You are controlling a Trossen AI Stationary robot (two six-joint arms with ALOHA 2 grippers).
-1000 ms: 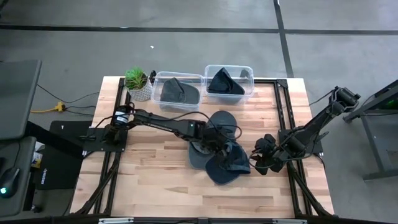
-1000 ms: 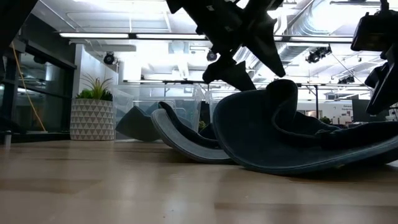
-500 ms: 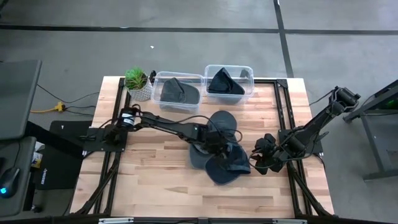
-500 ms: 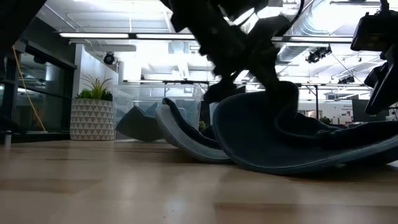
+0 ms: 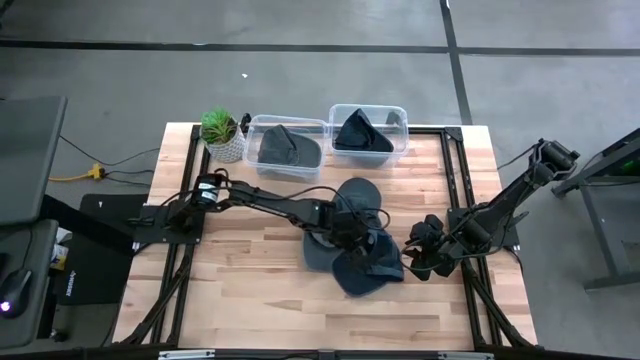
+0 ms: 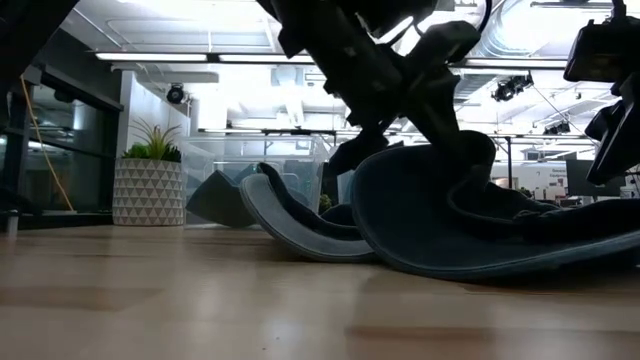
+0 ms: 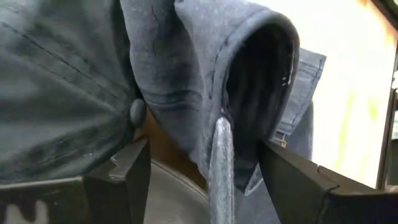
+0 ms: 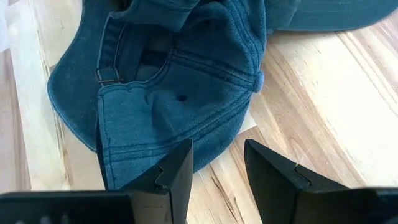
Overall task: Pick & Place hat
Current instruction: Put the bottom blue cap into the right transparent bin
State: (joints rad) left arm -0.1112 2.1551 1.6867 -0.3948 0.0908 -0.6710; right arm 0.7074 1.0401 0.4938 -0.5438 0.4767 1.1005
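The hats [image 5: 355, 250] lie in a loose pile near the middle of the table [image 5: 240, 290], several dark blue caps overlapping, brims pointing different ways. The left gripper [image 5: 345, 235] is right down in that pile — of the two arms it is plainly the nearer one, being on the cloth itself. In its wrist view a fold of a cap's crown [image 7: 249, 93] stands between the two fingers, with the thin edge of the fabric running up the gap. The fingers stand apart on either side of the fold and do not look pressed onto it, so this reads as an open gripper straddling the cloth, not a grip yet. The fold runs lengthwise along the gap, which probably suits a straight pinch.

The left arm reaches out long and low from its base at the table's left side, wrist dipped toward the pile.

The right gripper [image 5: 420, 252] waits just beside the pile's right edge, fingers parted and holding nothing; its wrist view shows a cap [image 8: 180, 87] lying right side out on the wood just ahead of it.

Two clear bins [image 5: 285, 140] at the table's far edge each hold a dark hat already, next to a small potted plant [image 5: 220, 130]. They are likely where the cap should go.
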